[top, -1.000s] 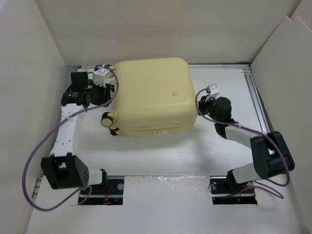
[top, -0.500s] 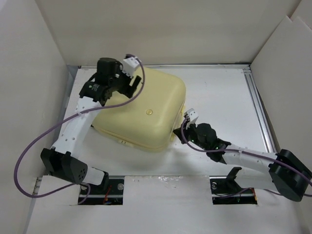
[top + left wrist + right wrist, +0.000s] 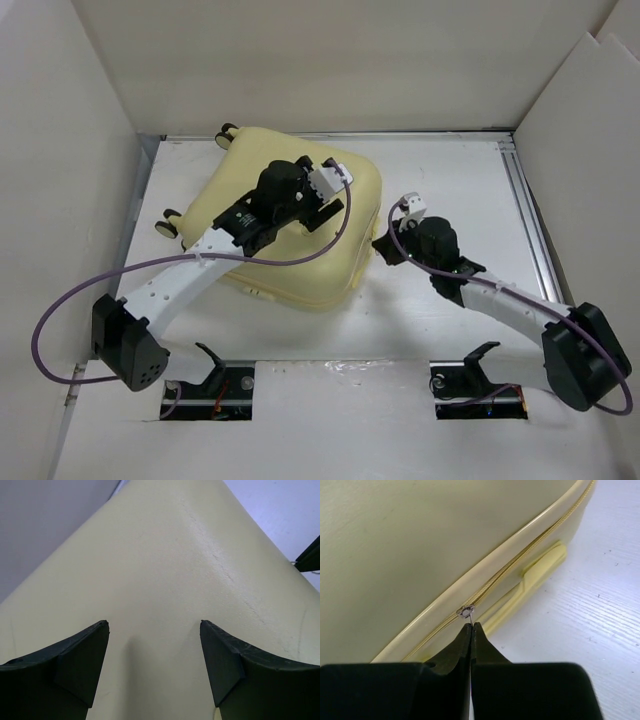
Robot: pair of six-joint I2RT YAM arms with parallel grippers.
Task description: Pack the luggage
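Observation:
The luggage (image 3: 320,265) is a pale-yellow hard-shell suitcase lying flat and closed, turned askew on the table. My left gripper (image 3: 318,208) hovers low over its lid, near the right back corner. In the left wrist view the gripper (image 3: 154,625) stands open, with only bare shell (image 3: 165,565) between the fingers. My right gripper (image 3: 377,245) is at the case's right side. There it (image 3: 471,626) is shut on the thin metal zipper pull (image 3: 466,612) on the zipper line of the luggage (image 3: 410,545).
Two wheels (image 3: 227,133) (image 3: 166,224) stick out at the case's back-left side. A yellow side handle (image 3: 540,567) lies just past the zipper pull. White walls enclose the table on the left, back and right. A metal rail (image 3: 530,215) runs along the right edge.
The suitcase has turned from square to askew. My left gripper has opened and come from the back-left corner over the lid. My right gripper has moved slightly toward the front along the right side.

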